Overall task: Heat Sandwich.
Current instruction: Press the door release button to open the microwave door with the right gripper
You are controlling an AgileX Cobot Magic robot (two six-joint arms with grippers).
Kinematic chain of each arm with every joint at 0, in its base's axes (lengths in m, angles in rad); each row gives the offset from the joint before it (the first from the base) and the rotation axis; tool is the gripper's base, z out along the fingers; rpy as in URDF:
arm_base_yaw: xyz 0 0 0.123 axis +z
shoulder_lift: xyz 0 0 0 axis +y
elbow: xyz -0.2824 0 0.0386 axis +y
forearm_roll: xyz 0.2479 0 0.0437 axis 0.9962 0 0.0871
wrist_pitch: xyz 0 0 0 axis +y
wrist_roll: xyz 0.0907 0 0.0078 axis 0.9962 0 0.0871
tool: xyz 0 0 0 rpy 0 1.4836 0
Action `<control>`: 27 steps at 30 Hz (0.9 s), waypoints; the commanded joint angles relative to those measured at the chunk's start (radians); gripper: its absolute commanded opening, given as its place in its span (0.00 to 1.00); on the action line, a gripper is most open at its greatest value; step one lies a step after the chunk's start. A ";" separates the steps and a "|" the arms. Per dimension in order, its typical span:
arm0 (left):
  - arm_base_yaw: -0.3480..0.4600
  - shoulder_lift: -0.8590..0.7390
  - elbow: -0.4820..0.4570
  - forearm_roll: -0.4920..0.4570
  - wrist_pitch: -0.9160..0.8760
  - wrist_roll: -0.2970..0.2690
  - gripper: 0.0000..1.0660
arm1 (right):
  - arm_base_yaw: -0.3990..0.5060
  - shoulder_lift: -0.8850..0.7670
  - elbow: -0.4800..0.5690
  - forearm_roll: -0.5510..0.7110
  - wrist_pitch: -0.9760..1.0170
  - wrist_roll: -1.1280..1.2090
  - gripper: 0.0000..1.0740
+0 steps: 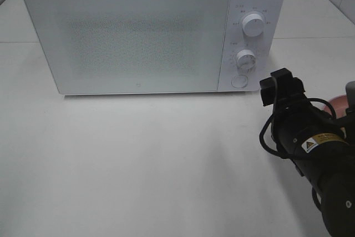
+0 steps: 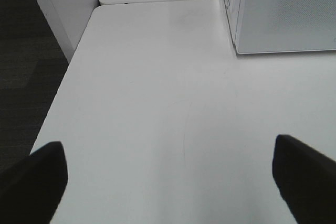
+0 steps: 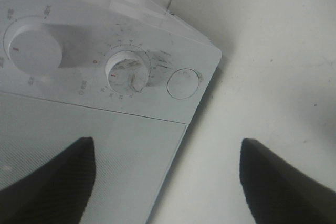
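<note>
The white microwave (image 1: 127, 31) stands at the back of the table with its door closed. On its panel are two knobs (image 1: 253, 24) (image 1: 246, 58) and a round button (image 1: 239, 81). My right gripper (image 1: 273, 85) hovers just right of that button, jaws open and empty. In the right wrist view the right gripper (image 3: 168, 182) faces the lower knob (image 3: 127, 70) and the button (image 3: 182, 83). My left gripper (image 2: 168, 182) is open over bare table, left of the microwave's corner (image 2: 283, 9). The sandwich is out of view.
A sliver of a round pink plate (image 1: 337, 104) shows behind my right arm at the right edge. The white table (image 1: 138, 159) stretches in front of the microwave. Its left edge (image 2: 58, 103) drops to a dark floor.
</note>
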 commanded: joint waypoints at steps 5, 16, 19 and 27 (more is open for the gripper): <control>0.007 -0.028 0.002 -0.001 -0.017 -0.004 0.98 | 0.007 0.000 0.001 -0.006 -0.034 0.319 0.67; 0.007 -0.028 0.002 -0.001 -0.017 -0.004 0.98 | 0.007 0.000 0.001 -0.007 -0.020 0.367 0.17; 0.007 -0.028 0.002 -0.001 -0.017 -0.004 0.98 | 0.007 0.000 0.001 -0.009 -0.003 0.367 0.04; 0.007 -0.028 0.002 -0.001 -0.017 -0.004 0.98 | 0.004 0.000 0.001 -0.030 0.018 0.345 0.01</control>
